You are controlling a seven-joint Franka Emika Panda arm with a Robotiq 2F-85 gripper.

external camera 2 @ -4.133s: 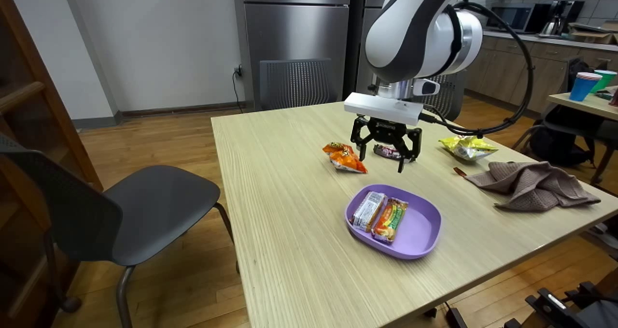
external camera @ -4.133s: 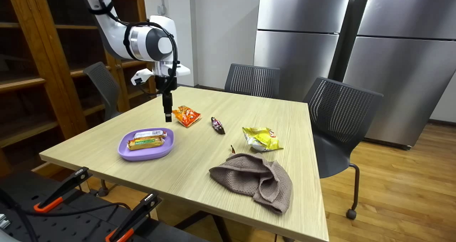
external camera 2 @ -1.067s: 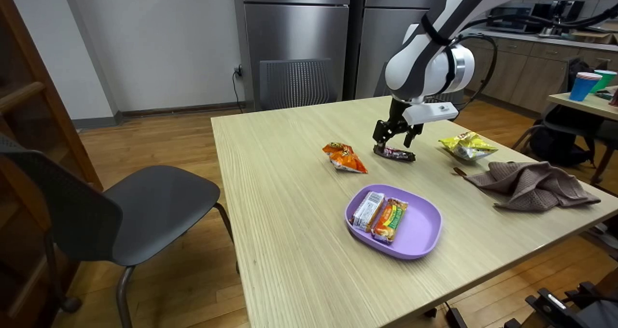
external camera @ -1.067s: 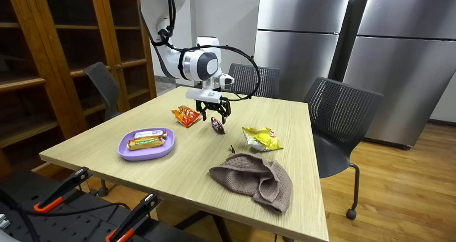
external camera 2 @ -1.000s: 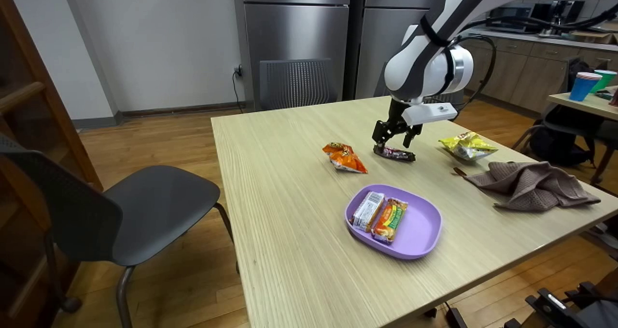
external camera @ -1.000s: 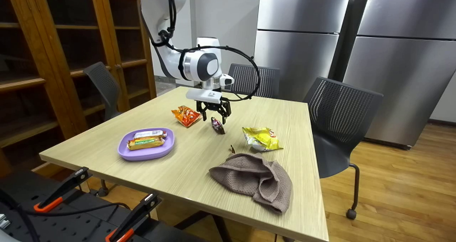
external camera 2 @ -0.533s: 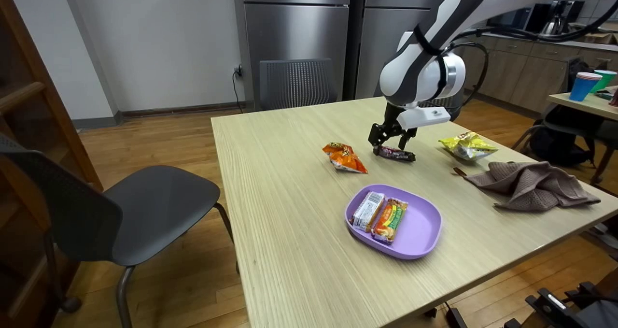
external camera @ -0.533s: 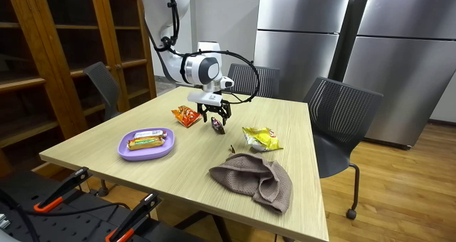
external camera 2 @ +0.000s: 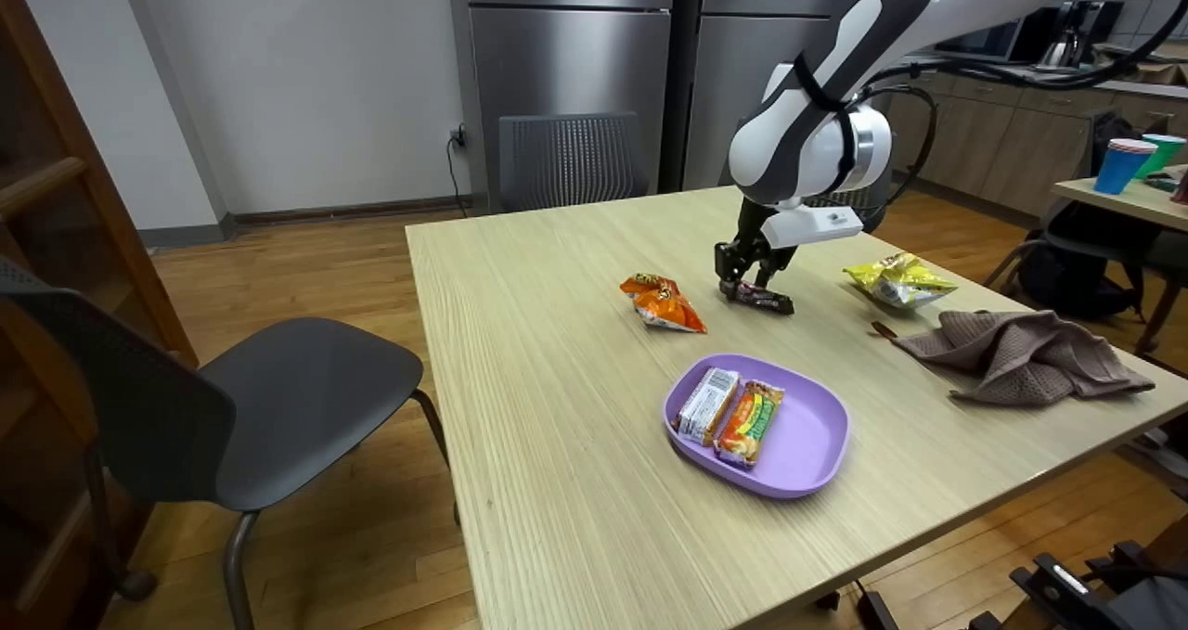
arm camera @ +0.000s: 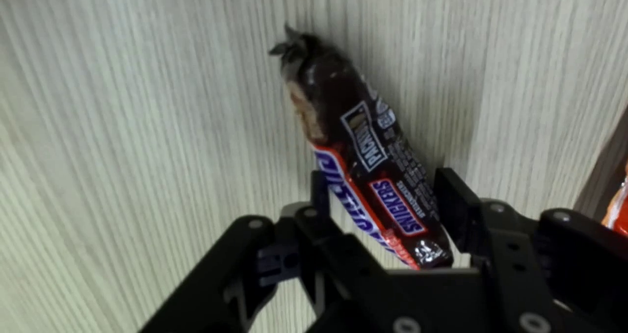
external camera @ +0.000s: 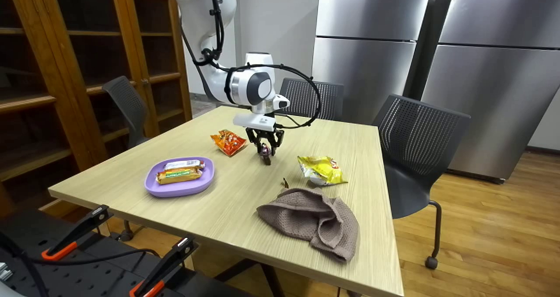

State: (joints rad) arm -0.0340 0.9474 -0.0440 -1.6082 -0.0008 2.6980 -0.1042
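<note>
A dark brown Snickers bar (arm camera: 363, 137) lies on the table (external camera 2: 557, 444). It also shows in both exterior views (external camera: 266, 159) (external camera 2: 767, 300). My gripper (arm camera: 382, 190) points down at it, with one finger on each side of one half of the bar. The fingers (arm camera: 454, 205) have not yet closed on the wrapper, and the bar sits slantwise between them. In both exterior views the gripper (external camera: 266, 149) (external camera 2: 745, 277) is low at the tabletop, and the bar appears to rest on the table. An orange snack bag (external camera: 229, 142) lies close beside; its edge shows in the wrist view (arm camera: 621, 213).
A purple plate (external camera 2: 807, 435) holds a white-labelled bar (external camera 2: 707, 405) and an orange-green bar (external camera 2: 752, 424). A yellow snack bag (external camera: 323, 170) and a crumpled brown cloth (external camera: 302, 218) lie on the table. A small dark reddish thing (external camera 2: 884, 330) pokes out by the cloth. Chairs (external camera: 420, 152) stand around.
The gripper has moved from beside the plate to the Snickers bar, turned and come down. In the last half second its fingers closed in and the bar turned slightly.
</note>
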